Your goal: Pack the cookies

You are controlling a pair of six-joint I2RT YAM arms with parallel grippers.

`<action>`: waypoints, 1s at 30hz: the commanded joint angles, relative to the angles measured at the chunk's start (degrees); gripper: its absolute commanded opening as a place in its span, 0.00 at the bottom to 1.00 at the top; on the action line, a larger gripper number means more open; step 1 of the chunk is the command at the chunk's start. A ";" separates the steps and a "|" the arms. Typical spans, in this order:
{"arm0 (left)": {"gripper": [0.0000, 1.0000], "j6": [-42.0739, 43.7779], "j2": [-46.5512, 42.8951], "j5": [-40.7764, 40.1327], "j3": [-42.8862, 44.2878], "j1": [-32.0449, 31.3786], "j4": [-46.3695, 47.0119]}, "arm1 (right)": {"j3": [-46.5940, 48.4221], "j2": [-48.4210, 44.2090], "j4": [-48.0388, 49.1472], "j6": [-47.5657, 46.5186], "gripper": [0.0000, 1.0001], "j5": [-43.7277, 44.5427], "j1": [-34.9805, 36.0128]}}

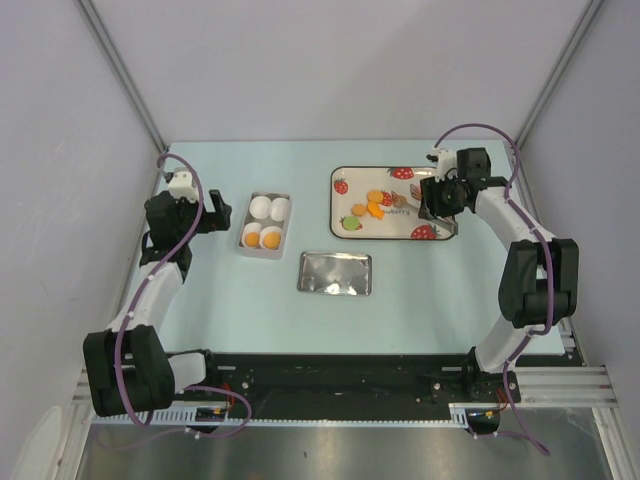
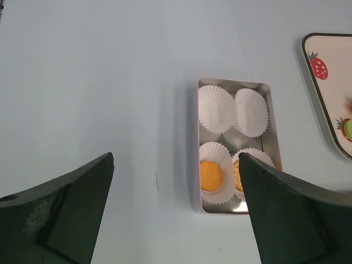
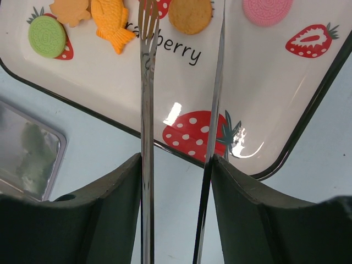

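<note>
Two orange-yellow cookies [image 2: 211,174] lie in white paper cups in the near half of a small metal tin [image 2: 195,165]; the second is partly hidden by my finger. Two cups [image 2: 216,107] in the far half are empty. My left gripper [image 2: 176,159] is open and empty, above the table just left of the tin [image 1: 243,232]. More cookies [image 1: 375,203] lie on the strawberry tray [image 1: 400,228]. My right gripper [image 3: 177,159] holds metal tongs [image 3: 146,110], whose open tips reach over the tray [image 3: 264,99] near a round tan cookie [image 3: 190,15].
The tin's lid [image 1: 335,272] lies flat in front of the tray; it also shows in the right wrist view [image 3: 27,154]. On the tray are also a fish-shaped orange biscuit [image 3: 111,22], a green round one [image 3: 47,36] and a pink one [image 3: 267,10]. Walls enclose the table.
</note>
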 commanded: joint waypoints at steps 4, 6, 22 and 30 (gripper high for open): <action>1.00 0.81 -1.14 1.14 -0.37 0.38 2.29 | -0.23 0.82 1.22 0.56 0.55 -1.61 0.49; 1.00 0.81 -1.14 1.15 -0.37 0.38 2.29 | -0.23 1.16 1.30 0.56 0.55 -1.52 0.58; 1.00 0.72 -1.23 1.06 -0.37 0.38 2.47 | -0.23 2.49 2.01 0.29 0.55 -0.64 1.37; 1.00 0.81 -1.23 1.15 -0.19 0.38 2.38 | -0.23 2.49 2.18 0.03 0.52 0.33 1.81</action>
